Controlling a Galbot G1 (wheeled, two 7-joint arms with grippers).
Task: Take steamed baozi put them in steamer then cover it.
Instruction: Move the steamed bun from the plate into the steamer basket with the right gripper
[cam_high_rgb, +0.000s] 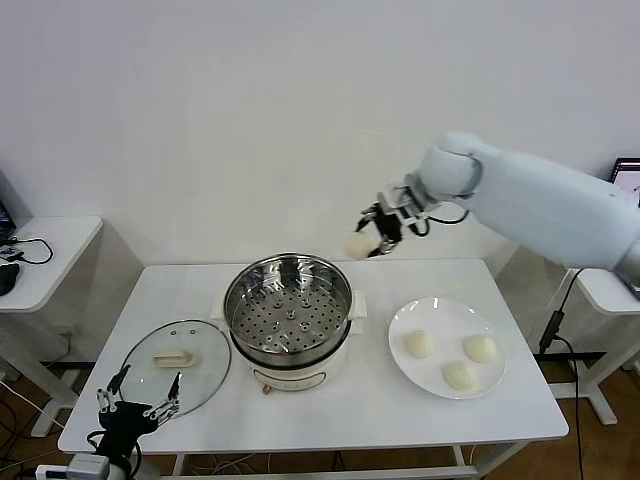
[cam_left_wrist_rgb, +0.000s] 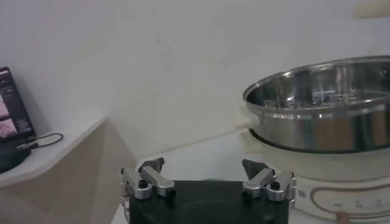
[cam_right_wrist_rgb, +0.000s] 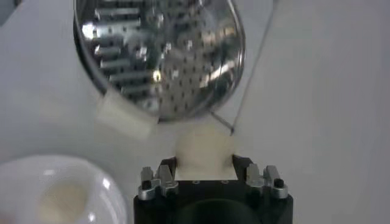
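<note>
Right claw (cam_high_rgb: 372, 238) grips one baozi (cam_high_rgb: 358, 244), raised beyond steamer (cam_high_rgb: 288, 312) rim, above table (cam_high_rgb: 500, 410). Bun likely soft, light; gentle side grip suits. Three baozi (cam_high_rgb: 419, 344) remain on plate (cam_high_rgb: 400, 335). Cover (cam_high_rgb: 178, 365) lies beside steamer. Left claw (cam_high_rgb: 138, 404) open, idle near cover. Right wrist view shows bun (cam_right_wrist_rgb: 204, 148) between fingers; head view shows only its side.

The plate (cam_right_wrist_rgb: 55, 195) is cut off (blurred too); the right tool's fingertips show on either side of the baozi.
</note>
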